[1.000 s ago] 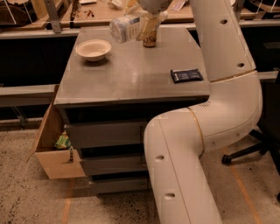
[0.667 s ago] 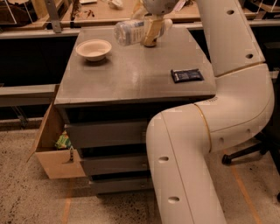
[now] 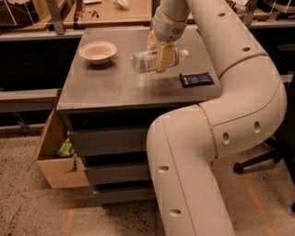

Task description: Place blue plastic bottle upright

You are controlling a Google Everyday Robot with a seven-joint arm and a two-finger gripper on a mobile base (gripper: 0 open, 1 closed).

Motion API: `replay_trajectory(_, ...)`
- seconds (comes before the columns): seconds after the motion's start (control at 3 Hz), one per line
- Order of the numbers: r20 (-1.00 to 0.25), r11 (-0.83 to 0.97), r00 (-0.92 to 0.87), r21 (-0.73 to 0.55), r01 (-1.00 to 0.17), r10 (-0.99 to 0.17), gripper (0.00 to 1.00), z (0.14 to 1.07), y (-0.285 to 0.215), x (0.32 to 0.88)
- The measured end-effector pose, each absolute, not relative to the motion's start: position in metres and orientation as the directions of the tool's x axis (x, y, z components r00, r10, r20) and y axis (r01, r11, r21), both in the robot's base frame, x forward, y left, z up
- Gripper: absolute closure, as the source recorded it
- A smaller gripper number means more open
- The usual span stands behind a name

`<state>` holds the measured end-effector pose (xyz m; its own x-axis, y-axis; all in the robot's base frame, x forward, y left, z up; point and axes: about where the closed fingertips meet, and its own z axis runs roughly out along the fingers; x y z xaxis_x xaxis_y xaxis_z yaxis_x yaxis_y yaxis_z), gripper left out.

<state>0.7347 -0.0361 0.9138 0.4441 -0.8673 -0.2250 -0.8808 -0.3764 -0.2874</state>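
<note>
Clear plastic bottle point(image 3: 143, 61) with a white cap and pale label is held sideways just over the grey metal table point(image 3: 106, 87), the tan two-finger gripper point(image 3: 159, 58) clamped round its middle, cream bowl point(image 3: 98, 51) nearby.

a lab or workshop-type testing space is suggested. a grey metal desk point(image 3: 115, 87) with drawer fronts below is set on a speckled hard floor point(image 3: 27, 207), on which orange tape lines point(image 3: 69, 221) are marked. wooden workbenches point(image 3: 115, 14) are seen behind it, and the wheeled base of an office chair point(image 3: 258, 162) is seen at the right. an open cardboard box point(image 3: 55, 168) is placed against the desk's side. the robot's hand point(image 3: 160, 54) is held above the desk's far half, closed round a blue plastic bottle point(image 3: 142, 61) that is carried sideways.
</note>
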Motion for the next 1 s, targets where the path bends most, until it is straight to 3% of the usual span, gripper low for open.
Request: replay_trajectory(1.0,-0.175,-0.375,0.405,-0.181,-0.909,-0.897,1.00,0.921,-0.073,0.691)
